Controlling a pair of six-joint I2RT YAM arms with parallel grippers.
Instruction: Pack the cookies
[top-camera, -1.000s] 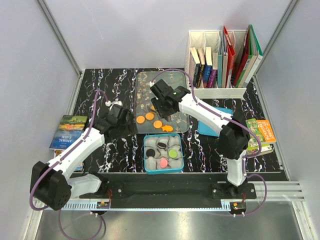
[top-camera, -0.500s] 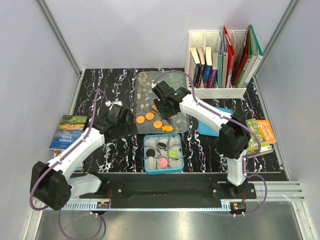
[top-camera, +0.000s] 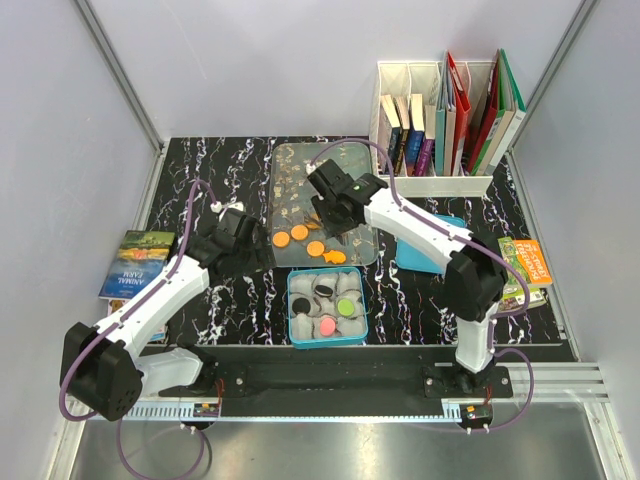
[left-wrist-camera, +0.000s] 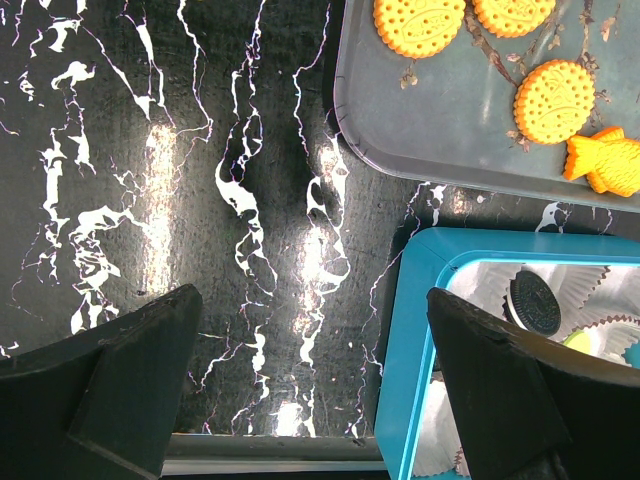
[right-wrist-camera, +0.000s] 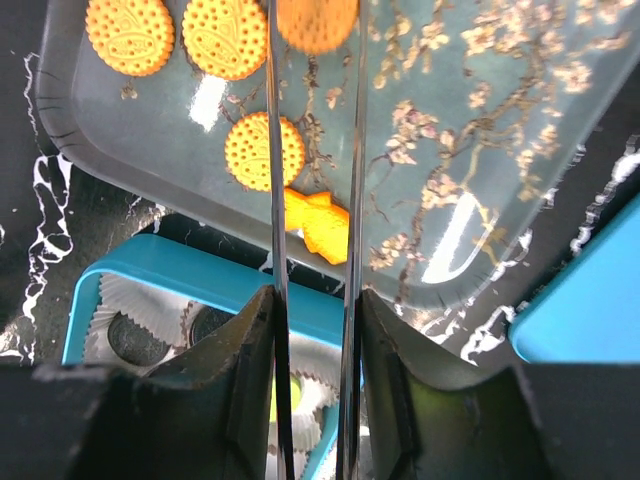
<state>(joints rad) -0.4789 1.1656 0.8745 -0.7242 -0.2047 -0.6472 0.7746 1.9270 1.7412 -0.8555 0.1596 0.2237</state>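
Three round orange cookies and an orange fish-shaped one lie on the glass tray. The blue box holds grey paper cups with black cookies, a green one and a pink one. My right gripper hangs over the tray, shut on thin metal tongs. The tong tips pinch an orange cookie. My left gripper is open and empty over bare table, left of the blue box.
A blue lid lies right of the tray. White file holders with books stand at the back right. Books lie at the left edge and the right edge of the table.
My right wrist has shifted slightly to the right over the tray. The left arm has not moved.
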